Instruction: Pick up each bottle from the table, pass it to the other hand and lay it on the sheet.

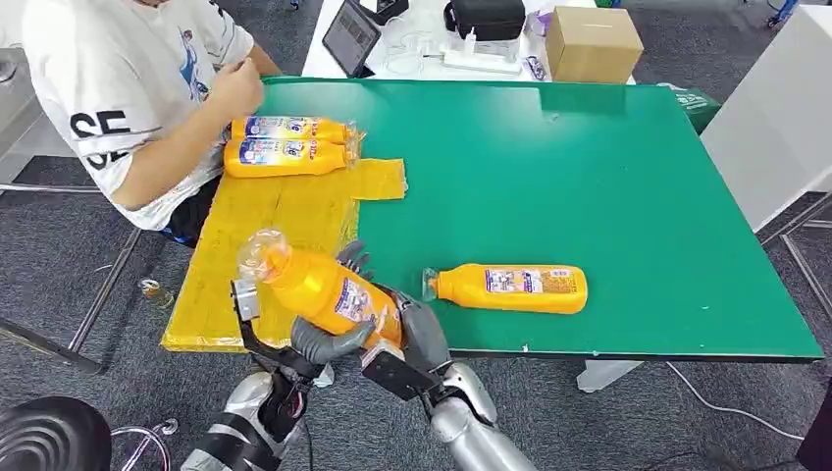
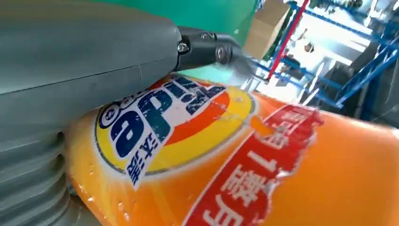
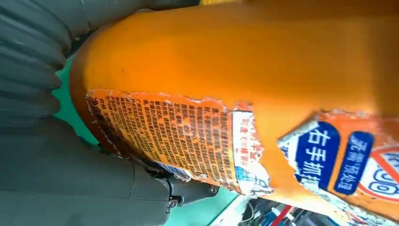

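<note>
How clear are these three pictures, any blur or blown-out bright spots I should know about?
Head view: sharp and evenly lit, soft sheen on the green table. Left wrist view: the held bottle fills the frame at close range, its label readable but soft, and the background beyond it is overexposed and blurred. Right wrist view: small label print is soft, and the right hand is a dim grey mass.

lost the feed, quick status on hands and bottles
Both hands, left hand and right hand, on held bottle, mid-handover. Two bottles on yellow sheet. One bottle left on table.
</note>
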Controlling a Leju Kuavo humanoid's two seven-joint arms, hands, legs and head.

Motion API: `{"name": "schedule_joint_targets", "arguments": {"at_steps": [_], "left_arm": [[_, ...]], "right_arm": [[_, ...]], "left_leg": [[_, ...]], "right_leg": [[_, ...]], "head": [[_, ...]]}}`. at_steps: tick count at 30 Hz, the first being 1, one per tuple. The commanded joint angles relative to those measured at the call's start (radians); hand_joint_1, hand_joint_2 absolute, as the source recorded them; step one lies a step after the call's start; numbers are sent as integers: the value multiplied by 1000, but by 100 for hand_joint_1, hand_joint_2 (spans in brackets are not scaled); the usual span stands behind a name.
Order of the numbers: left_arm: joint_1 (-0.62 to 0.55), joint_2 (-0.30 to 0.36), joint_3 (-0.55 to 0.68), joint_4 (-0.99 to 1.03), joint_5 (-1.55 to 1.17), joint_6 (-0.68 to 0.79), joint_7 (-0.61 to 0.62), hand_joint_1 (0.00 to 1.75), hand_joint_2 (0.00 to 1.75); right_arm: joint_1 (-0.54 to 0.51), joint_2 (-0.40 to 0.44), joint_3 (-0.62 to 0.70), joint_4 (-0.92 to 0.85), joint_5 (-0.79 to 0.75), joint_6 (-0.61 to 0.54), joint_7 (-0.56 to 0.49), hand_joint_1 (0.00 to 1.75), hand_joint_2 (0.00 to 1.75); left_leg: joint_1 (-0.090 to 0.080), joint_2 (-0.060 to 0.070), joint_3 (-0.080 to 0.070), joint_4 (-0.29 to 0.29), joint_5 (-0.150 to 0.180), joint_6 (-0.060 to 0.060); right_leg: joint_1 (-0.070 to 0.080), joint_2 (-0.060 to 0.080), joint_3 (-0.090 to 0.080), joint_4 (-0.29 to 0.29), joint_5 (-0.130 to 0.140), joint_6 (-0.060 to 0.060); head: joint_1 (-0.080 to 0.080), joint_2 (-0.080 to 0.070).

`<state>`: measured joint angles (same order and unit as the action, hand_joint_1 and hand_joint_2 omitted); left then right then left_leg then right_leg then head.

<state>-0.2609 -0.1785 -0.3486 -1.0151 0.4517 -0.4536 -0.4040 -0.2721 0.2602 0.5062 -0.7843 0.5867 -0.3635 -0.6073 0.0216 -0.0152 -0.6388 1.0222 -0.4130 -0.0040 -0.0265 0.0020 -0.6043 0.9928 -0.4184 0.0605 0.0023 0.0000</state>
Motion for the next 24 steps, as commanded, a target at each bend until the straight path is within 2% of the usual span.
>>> {"name": "schedule_joint_targets", "arguments": {"at_steps": [1, 6, 7, 15, 21, 22, 23, 24], "left_arm": [[-30, -54, -39, -57, 35, -33, 18, 175, 175], [-30, -54, -39, -57, 35, -33, 18, 175, 175], [-30, -54, -39, -57, 35, -33, 18, 175, 175], [-21, -53, -61, -71, 20, -50, 16, 175, 175], [-18, -65, -86, -61, -25, -12, 1, 175, 175], [-20, -64, -82, -69, -47, 15, -15, 175, 175], [-20, -62, -79, -79, -72, 42, -27, 175, 175], [-24, -57, -75, -105, -154, 122, -65, 175, 175]], "right_arm": [[-11, 1, 117, 155, 35, 57, 19, 175, 175], [-11, 1, 117, 155, 35, 57, 19, 175, 175], [-11, 1, 117, 155, 35, 57, 19, 175, 175], [-15, 0, 116, 148, 39, 63, 25, 175, 175], [-19, 3, 101, 143, 30, 63, 32, 175, 175], [-14, 5, 84, 130, 15, 58, 32, 94, 175], [-12, 5, 78, 122, 14, 51, 41, 0, 175], [-5, 2, 62, 97, -6, 63, 45, 0, 0]], "left_leg": [[2, -3, 4, 1, -2, 2], [2, -3, 5, 1, -3, 2], [1, -3, 1, 0, -1, 1], [2, -2, 4, 1, -2, 2], [1, -1, 3, 1, -1, 2], [1, -1, 4, 1, -2, 2], [1, 0, 2, 1, -1, 1], [2, -1, 7, 1, -3, 3]], "right_leg": [[3, -5, 6, -1, -3, -3], [3, -4, 7, -1, -3, -4], [1, -3, 3, 0, -2, -2], [2, -4, 6, -1, -3, -3], [2, -2, 4, 0, -3, -3], [2, -2, 5, -1, -3, -3], [2, -2, 2, 0, -2, -2], [3, -3, 8, -1, -4, -5]], "head": [[0, 0], [0, 0], [0, 0], [0, 0], [0, 0], [0, 0], [0, 0], [0, 0]]}}
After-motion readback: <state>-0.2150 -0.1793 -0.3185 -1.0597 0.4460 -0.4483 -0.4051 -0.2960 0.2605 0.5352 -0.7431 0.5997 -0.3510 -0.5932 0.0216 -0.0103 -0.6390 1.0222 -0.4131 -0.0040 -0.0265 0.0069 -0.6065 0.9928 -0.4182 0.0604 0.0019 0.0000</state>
